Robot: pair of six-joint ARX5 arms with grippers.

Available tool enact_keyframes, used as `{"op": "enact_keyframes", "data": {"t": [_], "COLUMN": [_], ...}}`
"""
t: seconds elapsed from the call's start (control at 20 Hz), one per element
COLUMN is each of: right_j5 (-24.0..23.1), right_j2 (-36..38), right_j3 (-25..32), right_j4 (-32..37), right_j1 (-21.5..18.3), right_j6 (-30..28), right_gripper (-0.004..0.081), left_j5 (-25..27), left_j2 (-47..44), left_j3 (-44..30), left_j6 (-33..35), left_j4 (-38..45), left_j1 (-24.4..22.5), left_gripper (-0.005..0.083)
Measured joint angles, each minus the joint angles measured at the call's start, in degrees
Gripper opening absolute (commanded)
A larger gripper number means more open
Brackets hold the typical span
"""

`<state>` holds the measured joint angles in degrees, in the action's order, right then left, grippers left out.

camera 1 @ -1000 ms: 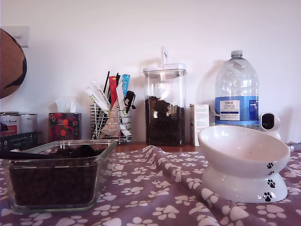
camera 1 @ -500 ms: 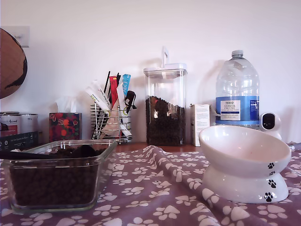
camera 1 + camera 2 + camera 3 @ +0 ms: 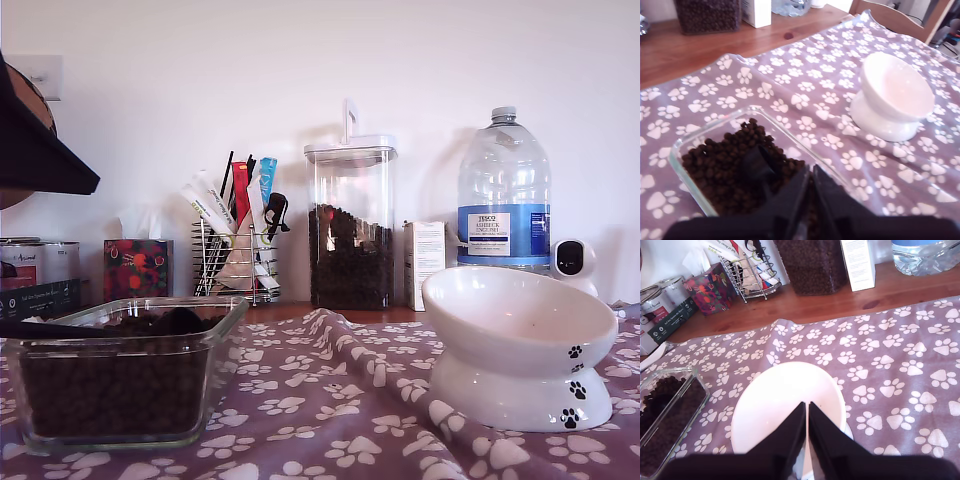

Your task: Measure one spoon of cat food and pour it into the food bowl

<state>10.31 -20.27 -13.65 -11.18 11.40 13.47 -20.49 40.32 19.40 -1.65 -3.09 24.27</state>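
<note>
Closest to the exterior camera, at that view's left: square glass dish [image 3: 120, 375] loaded with cat food [image 3: 110, 390], sitting on the purple paw-print cloth [image 3: 330, 400] over the wooden surface [image 3: 700, 45]. Spoon [image 3: 756, 165] lay right in the kibble, cup buried among the pellets, black handle [image 3: 45, 328] poking toward the exterior view's left. Hovered just above it: my first gripper [image 3: 809, 200], jaws pinched together with only a thin slit between, nothing held, not touching the spoon as far as could be seen. Dark wedge [image 3: 40, 150] at the exterior view's left edge, probably part of an arm, couldn't say which.

Over at the exterior view's right, well apart from the dish: food bowl [image 3: 518, 345], white, tilted rim, paw prints on the base, no kibble in it. Hung right over it: my second gripper [image 3: 806, 440], jaws also clenched on nothing.

Farther back along the wall, from the exterior view's left to right: tins [image 3: 40, 265], tissue box [image 3: 137, 268], wire rack [image 3: 235, 262] of utensils, tall clear canister [image 3: 350, 225] partly filled with kibble, small white carton [image 3: 424, 263], big water bottle [image 3: 503, 195], little white camera [image 3: 572, 262].
</note>
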Motion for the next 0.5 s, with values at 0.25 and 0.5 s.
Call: {"op": "enact_keyframes", "data": {"t": [0.25,0.5], "right_j5": [-0.2,-0.3], "right_j2": [0.0,0.0], "right_j3": [0.0,0.0], "right_j4": [-0.1,-0.1], "right_j1": [0.0,0.0], "right_j6": [0.0,0.0], "right_gripper": [-0.0013,-0.0012], "left_j5": [1.6,6.3], "left_j2": [10.1,16.2], "left_j3": [0.0,0.0], "left_j6": [5.0,7.7], "left_j4": [4.2,5.9], "left_j1": [0.9,3.2], "left_gripper": [0.017,0.0204]}}
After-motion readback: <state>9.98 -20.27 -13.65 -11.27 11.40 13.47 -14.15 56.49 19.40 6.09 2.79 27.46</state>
